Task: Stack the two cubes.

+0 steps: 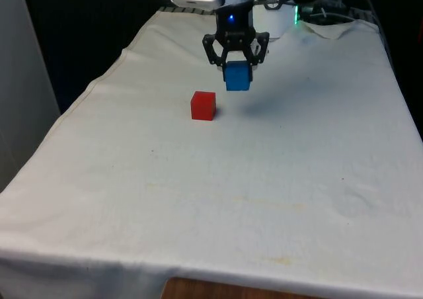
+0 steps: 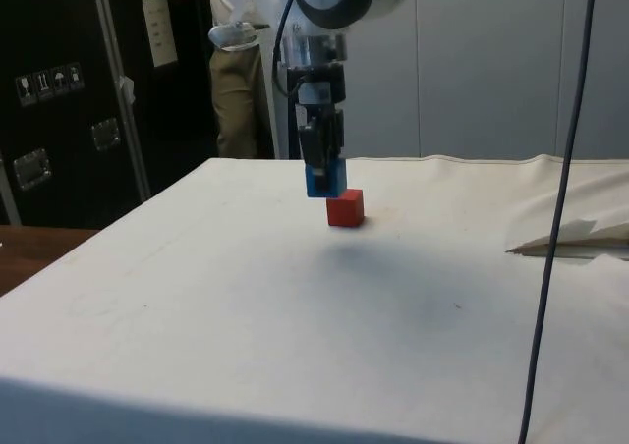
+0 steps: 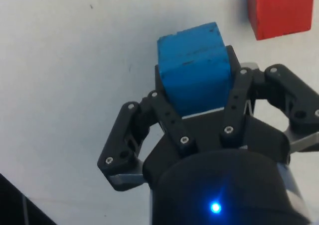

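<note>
Item one, the hand (image 1: 236,66): we record it black, two-fingered, pointing down over the far half of the worktop, its fingers clamped on the blue cube (image 1: 238,76). In the side view we find the hand (image 2: 323,174) hanging clear above the cloth, with the blue cube (image 2: 325,180) gripped at its tip and lifted off the surface, a faint shadow lying on the cloth below. In the wrist view we note the hand (image 3: 195,93) closed against two opposite faces of the blue cube (image 3: 193,68), whose free end juts out beyond the fingertips. Item two, the red cube (image 1: 203,105): we list it resting flat on the cloth, near the blue cube but apart from it, toward the front view's left and lower than the held cube. In the side view the red cube (image 2: 345,208) sits just behind and below the blue one; we cannot tell from that angle whether they touch, though the front view shows a gap between them. In the wrist view the red cube (image 3: 281,8) lies off to one side of the held cube. Item three, the worktop (image 1: 277,180): we enter it as covered by a white cloth with light creases. Item four, a person (image 2: 231,71) standing behind the worktop in the side view, in light trousers.
</note>
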